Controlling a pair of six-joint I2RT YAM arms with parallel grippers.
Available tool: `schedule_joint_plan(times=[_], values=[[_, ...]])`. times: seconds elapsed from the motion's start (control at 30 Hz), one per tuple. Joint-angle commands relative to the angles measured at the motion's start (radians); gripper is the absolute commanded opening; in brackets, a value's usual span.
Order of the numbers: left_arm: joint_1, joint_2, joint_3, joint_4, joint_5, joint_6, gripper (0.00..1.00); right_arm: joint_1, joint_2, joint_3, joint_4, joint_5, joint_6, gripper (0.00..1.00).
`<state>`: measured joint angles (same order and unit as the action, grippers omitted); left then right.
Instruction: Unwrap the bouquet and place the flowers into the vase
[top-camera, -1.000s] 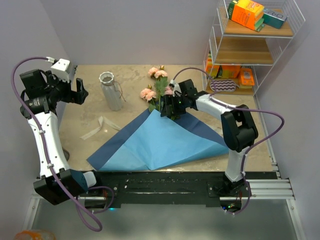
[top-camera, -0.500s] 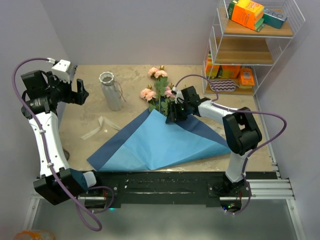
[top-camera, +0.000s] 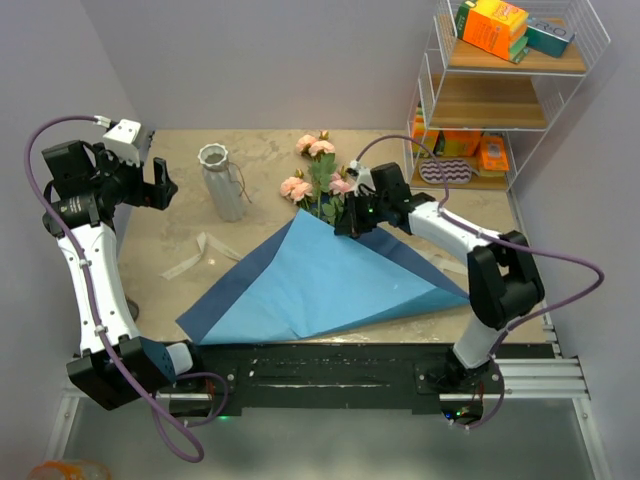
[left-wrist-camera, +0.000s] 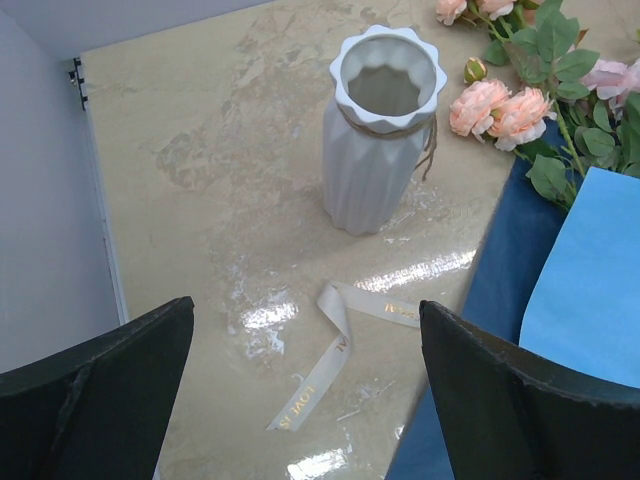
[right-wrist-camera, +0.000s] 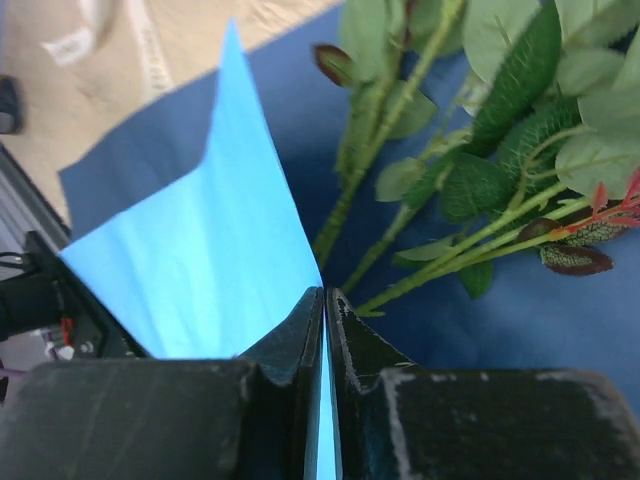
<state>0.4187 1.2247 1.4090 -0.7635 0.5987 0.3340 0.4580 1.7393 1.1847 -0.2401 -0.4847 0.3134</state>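
Observation:
The bouquet lies still partly wrapped: the blue paper (top-camera: 320, 280) is folded over its stems, and the flowers (top-camera: 318, 175), pink roses on green stems, rest on its far corner. My right gripper (top-camera: 347, 222) is shut on a raised edge of the paper (right-wrist-camera: 220, 270), just beside the stems (right-wrist-camera: 420, 220); the sheet runs between the closed jaws at the right gripper (right-wrist-camera: 326, 295). The white-rimmed vase (top-camera: 222, 183) stands upright to the left of the flowers (left-wrist-camera: 500, 105). Above the table left of the vase (left-wrist-camera: 380, 130) my left gripper (left-wrist-camera: 305, 305) hangs open and holds nothing.
A beige ribbon (top-camera: 200, 252) lies loose on the table in front of the vase, also under the left gripper as ribbon (left-wrist-camera: 340, 350). A wire shelf (top-camera: 500, 100) with an orange box (top-camera: 493, 27) and other items stands at the back right.
My right gripper has shut on the paper's edge near the stems and drawn it up and rightward, lifting the fold. The left arm has not moved.

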Motion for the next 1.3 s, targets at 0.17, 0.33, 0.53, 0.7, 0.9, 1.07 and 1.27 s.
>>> schedule_joint_plan(times=[0.17, 0.33, 0.53, 0.7, 0.9, 1.07, 1.27], values=[[0.008, -0.004, 0.002, 0.041, 0.019, -0.010, 0.99, 0.045, -0.335, -0.120, 0.081, -0.123, 0.047, 0.06], [0.008, 0.006, 0.001, 0.044, 0.016, -0.009, 0.99, 0.119, -0.547, -0.210, 0.023, -0.126, 0.046, 0.04], [0.008, 0.006, 0.007, 0.038, 0.010, -0.003, 0.99, 0.225, -0.797, -0.301, -0.028, -0.137, 0.102, 0.03], [0.006, 0.009, 0.028, 0.026, 0.027, -0.004, 0.99, 0.242, -0.943, -0.324, -0.126, -0.182, 0.139, 0.15], [0.006, 0.010, 0.047, 0.007, 0.033, -0.006, 0.99, 0.249, -1.058, -0.330, -0.252, -0.278, 0.151, 0.20], [0.006, -0.002, 0.042, 0.006, 0.023, -0.001, 0.99, 0.249, -1.136, -0.333, -0.383, -0.307, 0.162, 0.28], [0.006, 0.004, 0.036, 0.007, 0.041, 0.000, 0.99, 0.249, -1.180, -0.162, -0.493, -0.305, 0.167, 0.53]])
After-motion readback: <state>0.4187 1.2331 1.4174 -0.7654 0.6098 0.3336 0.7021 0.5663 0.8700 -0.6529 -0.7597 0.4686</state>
